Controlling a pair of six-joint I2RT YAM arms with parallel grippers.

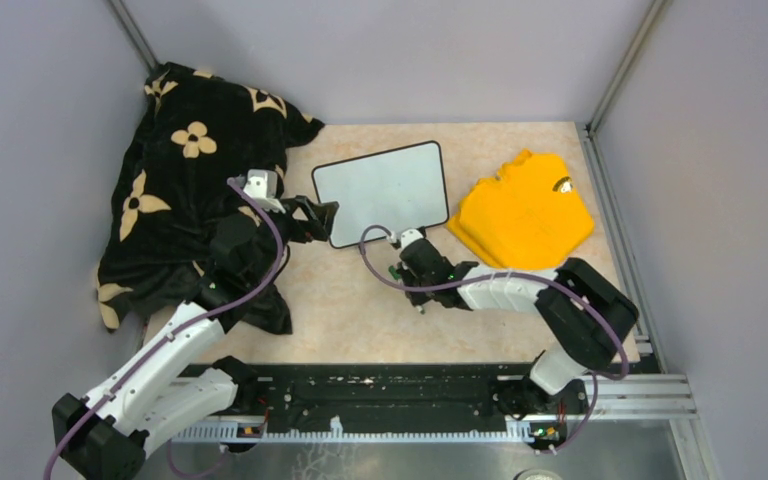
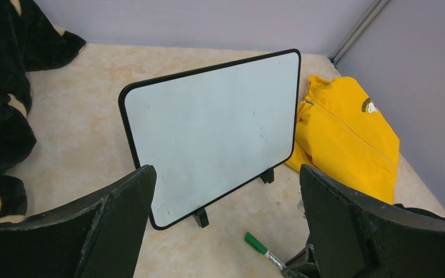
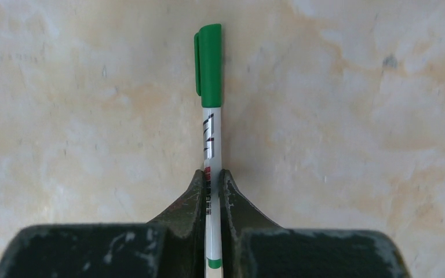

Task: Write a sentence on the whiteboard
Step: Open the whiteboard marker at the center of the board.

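Standing on two small black feet near the middle of the table [image 1: 360,320], the whiteboard [image 2: 214,130] tilts back with its white face turned toward the arms. It sits between a black blanket [image 1: 185,190] with cream flowers on its left and a folded yellow shirt [image 1: 525,215] just beside its right edge. The left tool [image 2: 226,174] faces the board's lower left corner with its fingers [image 2: 121,202] spread wide and nothing between them. The top view puts it right at the board's frame, but whether it touches cannot be told. The right tool [image 3: 211,188] is low over the table in front of the board's near edge, and its fingers are pressed together on the white barrel of a marker [image 3: 211,110]. The marker's green cap is on and points away from the tool, lying near one of the board's feet in the left wrist view. Whether the marker rests on the table cannot be told.
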